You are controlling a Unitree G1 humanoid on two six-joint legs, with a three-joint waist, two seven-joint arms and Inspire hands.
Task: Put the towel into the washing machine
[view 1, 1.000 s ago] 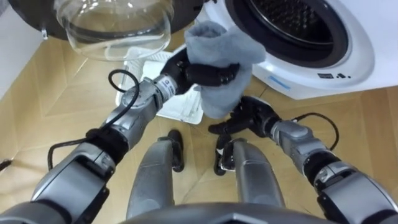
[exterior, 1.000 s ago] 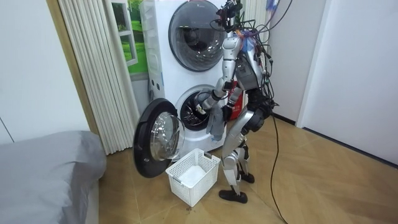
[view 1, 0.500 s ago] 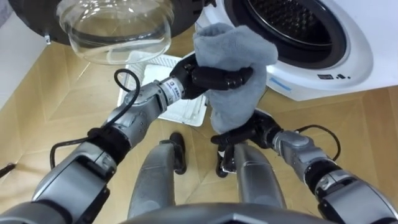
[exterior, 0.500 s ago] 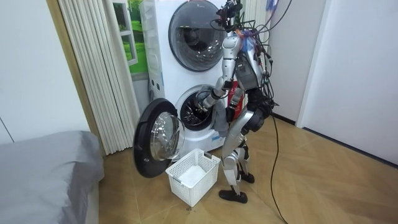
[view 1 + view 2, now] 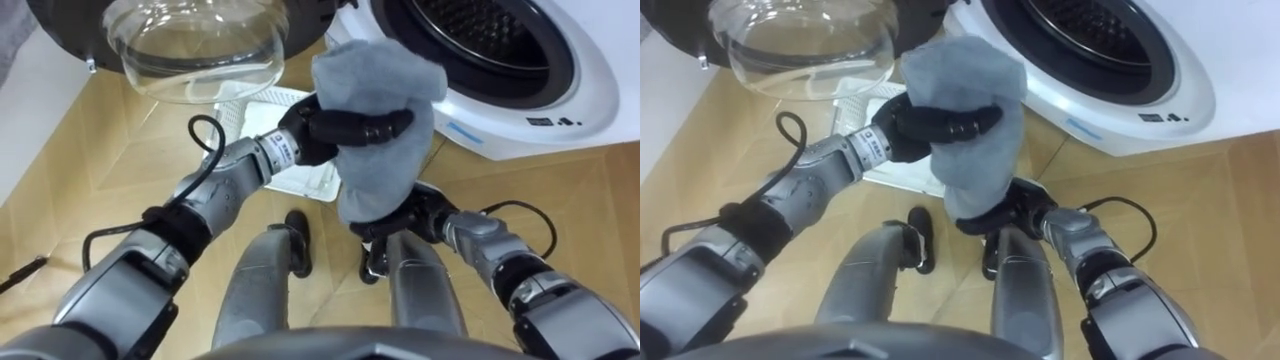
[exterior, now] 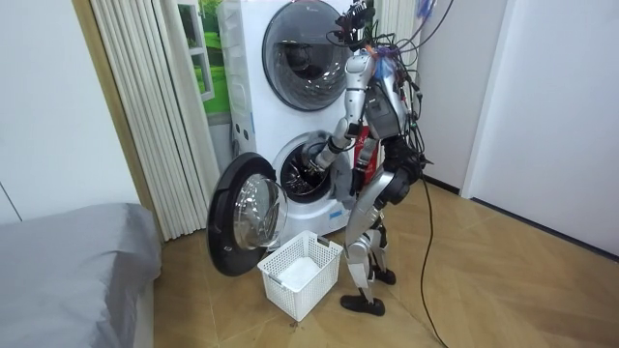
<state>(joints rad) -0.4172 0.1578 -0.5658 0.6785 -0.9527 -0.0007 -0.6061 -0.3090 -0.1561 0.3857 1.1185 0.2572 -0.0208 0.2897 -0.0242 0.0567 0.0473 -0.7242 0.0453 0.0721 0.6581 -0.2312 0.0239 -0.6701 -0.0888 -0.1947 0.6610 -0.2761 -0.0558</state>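
1. The robot stands facing the white front-loading washing machine point(image 5: 500, 105), whose round door with a clear glass bowl point(image 5: 195, 45) hangs open on the robot's left.
2. The left hand point(image 5: 345, 128) is raised just before the drum opening, fingers curled tight round the bunched top of the soft grey towel point(image 5: 385, 160), which hangs down outside the drum.
3. The right hand point(image 5: 415, 212) sits low at the towel's hanging end, partly covered by it; its grip cannot be told.
4. A white slatted plastic basket point(image 5: 300, 182) rests on the wooden floor point(image 5: 90, 170) beneath the left forearm.
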